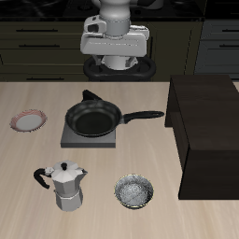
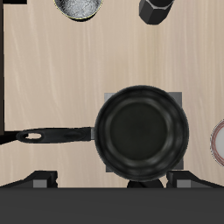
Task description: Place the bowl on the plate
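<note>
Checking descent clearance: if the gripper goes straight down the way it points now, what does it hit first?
Most likely the black frying pan on the grey burner slab, which sits near the middle of the wrist view. The gripper looks high above; depth is unclear.

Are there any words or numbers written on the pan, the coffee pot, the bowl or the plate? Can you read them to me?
No, there is nothing to read.
The pan: no words or numbers.
The coffee pot: plain metal, no label.
The bowl: only speckles inside, no writing.
The plate: plain with a pinkish-red rim, no writing.
The dark cabinet and the robot's hand: no signs that show.
</note>
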### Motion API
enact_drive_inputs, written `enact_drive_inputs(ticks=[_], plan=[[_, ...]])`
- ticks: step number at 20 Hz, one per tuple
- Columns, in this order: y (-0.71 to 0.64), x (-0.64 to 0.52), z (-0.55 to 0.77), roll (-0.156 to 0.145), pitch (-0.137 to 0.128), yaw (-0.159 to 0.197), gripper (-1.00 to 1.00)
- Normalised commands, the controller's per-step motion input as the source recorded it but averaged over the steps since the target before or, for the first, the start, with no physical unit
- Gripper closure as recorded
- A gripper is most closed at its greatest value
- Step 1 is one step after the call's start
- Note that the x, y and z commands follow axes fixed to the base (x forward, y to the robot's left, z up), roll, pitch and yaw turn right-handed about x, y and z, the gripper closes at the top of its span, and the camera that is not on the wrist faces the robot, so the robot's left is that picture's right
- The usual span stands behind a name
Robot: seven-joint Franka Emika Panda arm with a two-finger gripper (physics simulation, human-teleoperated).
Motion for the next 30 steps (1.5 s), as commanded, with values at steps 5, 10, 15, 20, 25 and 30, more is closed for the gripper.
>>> enact_drive_inputs(ticks=[5,10,15,20,25,30], plan=[[-0.02,0.35,0.03,-0.025,0.007,-0.027,-1.0],[0.01,0.43,0.01,-0.03,-0.008,-0.008,-1.0],[-0.05,0.54,0.02,-0.028,0.005,-0.048,-1.0],[-0.01,0.39,-0.06,-0.025,0.021,-0.006,-1.0],[0.01,0.28,-0.02,-0.018,0.01,-0.004,-1.0],[0.05,0.19,0.01,0.01,0.003,-0.001,-1.0]])
